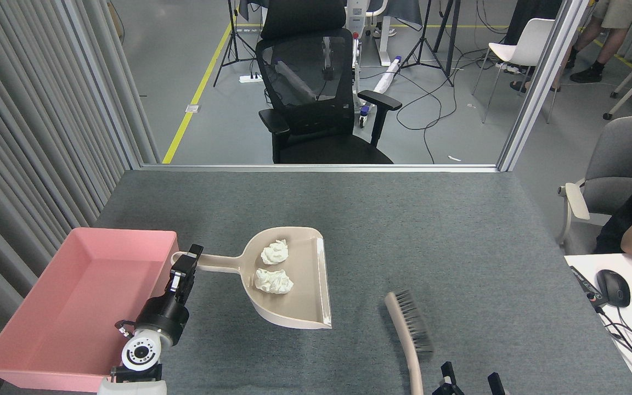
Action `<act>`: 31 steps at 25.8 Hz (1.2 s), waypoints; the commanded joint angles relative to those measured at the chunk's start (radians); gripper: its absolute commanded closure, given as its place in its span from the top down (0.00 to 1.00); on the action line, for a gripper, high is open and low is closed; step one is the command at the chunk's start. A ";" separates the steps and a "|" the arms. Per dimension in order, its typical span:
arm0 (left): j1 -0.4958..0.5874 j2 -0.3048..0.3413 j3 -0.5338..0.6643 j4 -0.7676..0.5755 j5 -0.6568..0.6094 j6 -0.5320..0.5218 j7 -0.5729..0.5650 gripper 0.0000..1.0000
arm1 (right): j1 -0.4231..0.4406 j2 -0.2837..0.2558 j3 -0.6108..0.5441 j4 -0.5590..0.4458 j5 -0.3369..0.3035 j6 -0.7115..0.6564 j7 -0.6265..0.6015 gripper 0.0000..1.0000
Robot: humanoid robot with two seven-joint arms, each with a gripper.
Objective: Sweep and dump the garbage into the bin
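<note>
Sweeping looks finished: both wads of garbage (274, 267) sit in the dustpan (294, 285) mid-frame, its handle clamped by the left tool (184, 267) beside the empty bin (30, 351), dumping left; the right tool (468, 383), seemingly parted, has released the brush (409, 334).

Right pincer (468, 382) cut by bottom edge; brush (407, 334) blurred, handle end cut off.

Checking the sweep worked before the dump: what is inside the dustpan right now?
Two crumpled white paper wads lie inside the beige dustpan, near its handle end. Nothing else shows on its floor. Whatever lies under the wads is hidden.
</note>
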 commanded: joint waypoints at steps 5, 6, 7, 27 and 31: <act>0.006 0.062 0.001 -0.048 0.066 0.039 -0.033 0.18 | -0.016 0.011 0.002 -0.001 -0.016 -0.002 -0.006 0.98; 0.006 0.082 0.001 -0.048 0.085 0.041 -0.037 0.18 | -0.016 0.011 0.002 -0.001 -0.016 -0.002 -0.006 0.98; 0.006 0.103 0.001 -0.046 0.100 0.047 -0.040 0.18 | -0.016 0.011 0.002 0.001 -0.016 -0.002 -0.006 0.98; -0.010 0.567 0.029 0.121 0.494 0.101 -0.045 0.18 | -0.043 0.026 0.019 0.009 -0.011 -0.002 -0.004 0.98; -0.008 0.619 0.033 0.192 0.565 0.095 -0.086 0.18 | -0.048 0.028 0.022 0.009 -0.011 -0.001 -0.003 0.98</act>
